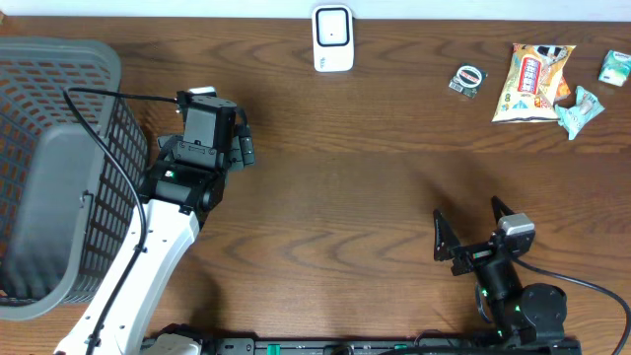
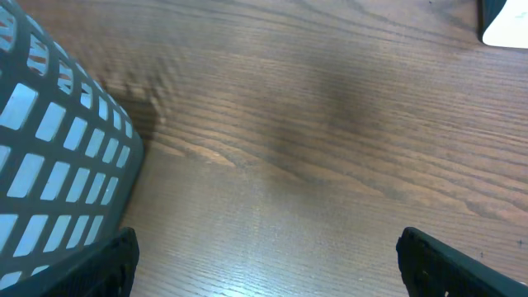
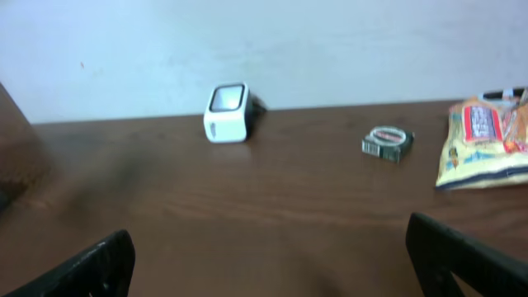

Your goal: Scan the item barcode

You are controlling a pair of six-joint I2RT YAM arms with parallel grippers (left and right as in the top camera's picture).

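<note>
With 12 o'clock at the table's far edge, the right gripper is sitting nearest, at about 5 o'clock. It is pointing toward the far edge, with its jaws spread wide and nothing between them.

Farther in, at about 9 o'clock, the left gripper is hanging over the bare table. It is likewise fully released and empty. It is sitting just beside the grey basket, which is filling the left end from 8 to 10 o'clock. The basket's mesh wall is showing at the left of the left wrist view.

The items to scan are lying at about 2 o'clock, well apart from both grippers:
- A teal wrapper is lying nearest, just beside a yellow bag.
- A small dark box is resting at the bag's 9 o'clock.
- A green packet is lying at the right edge.

Farthest, the white scanner is standing at 12 o'clock by the far edge.
</note>
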